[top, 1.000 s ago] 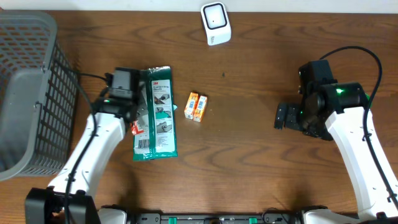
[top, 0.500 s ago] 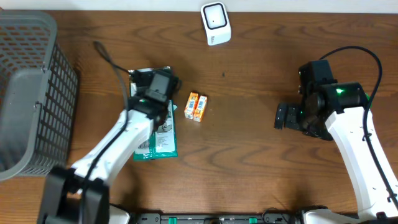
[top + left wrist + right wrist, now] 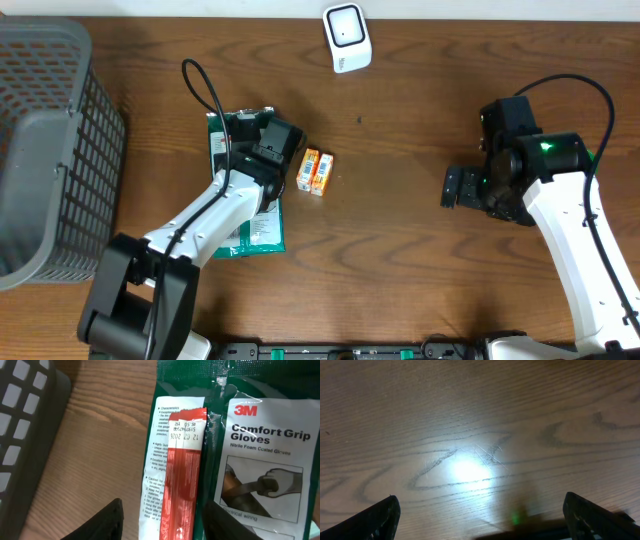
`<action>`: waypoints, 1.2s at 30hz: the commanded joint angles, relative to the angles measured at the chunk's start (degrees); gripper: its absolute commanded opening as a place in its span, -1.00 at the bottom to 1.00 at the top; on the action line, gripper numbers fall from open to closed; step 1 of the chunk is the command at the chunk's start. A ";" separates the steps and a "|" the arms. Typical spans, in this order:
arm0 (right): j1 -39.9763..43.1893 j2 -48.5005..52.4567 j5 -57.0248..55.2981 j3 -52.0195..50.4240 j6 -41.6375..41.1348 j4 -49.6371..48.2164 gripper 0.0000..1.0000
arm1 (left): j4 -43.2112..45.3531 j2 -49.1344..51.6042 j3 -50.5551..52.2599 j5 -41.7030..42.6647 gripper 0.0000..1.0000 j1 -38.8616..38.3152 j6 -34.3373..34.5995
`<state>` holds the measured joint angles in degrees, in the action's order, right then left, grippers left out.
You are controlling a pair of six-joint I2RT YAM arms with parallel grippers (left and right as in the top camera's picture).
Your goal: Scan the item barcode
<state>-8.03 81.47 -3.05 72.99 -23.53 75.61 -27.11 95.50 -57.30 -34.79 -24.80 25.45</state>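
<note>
A green 3M glove package (image 3: 265, 230) lies flat on the table under my left arm. In the left wrist view, a narrow red sachet (image 3: 185, 470) rests lengthwise on the package (image 3: 270, 435), over its white label. My left gripper (image 3: 262, 150) hovers over them. Its jaws (image 3: 165, 527) are open, one finger on each side of the sachet and clear of it. From overhead the sachet is hidden by the arm. The white scanner (image 3: 346, 38) stands at the far edge. My right gripper (image 3: 456, 187) is wide open (image 3: 482, 520) over bare wood on the right.
A grey mesh basket (image 3: 45, 150) fills the left side, its dark rim (image 3: 30, 420) close to the package. Two small orange boxes (image 3: 315, 172) lie just right of the package.
My left arm swung to the right across the green package. Its jaws went from shut to open around the red sachet. The right arm has not moved.
</note>
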 commanded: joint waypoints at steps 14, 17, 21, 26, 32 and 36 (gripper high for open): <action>0.13 -0.57 -0.74 -0.04 -0.85 -0.02 0.99 | -6.75 -2.69 -6.69 62.77 -0.07 29.27 -22.60; 0.13 -0.57 -0.74 -0.04 -0.85 -0.02 0.99 | -6.73 -0.79 -6.69 69.79 -0.12 33.83 -26.08; 0.11 -0.57 -0.76 -0.04 -0.85 -0.02 0.99 | -5.77 3.21 -6.69 75.01 -0.12 35.50 -30.42; 0.13 -0.57 -0.74 -0.04 -0.85 -0.02 0.99 | -1.97 10.29 -6.69 74.84 -0.12 35.50 -32.35; 0.13 -0.59 -0.74 -0.04 -0.85 -0.02 0.98 | -0.42 14.64 -6.69 74.88 -0.12 35.50 -32.33; 0.13 -0.57 -0.76 -0.04 -0.85 -0.02 0.99 | -0.44 14.38 -6.69 74.90 -0.27 35.50 -32.28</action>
<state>-8.03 81.47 -3.05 72.99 -23.53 75.59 -27.44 109.32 -63.26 39.33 10.83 -5.98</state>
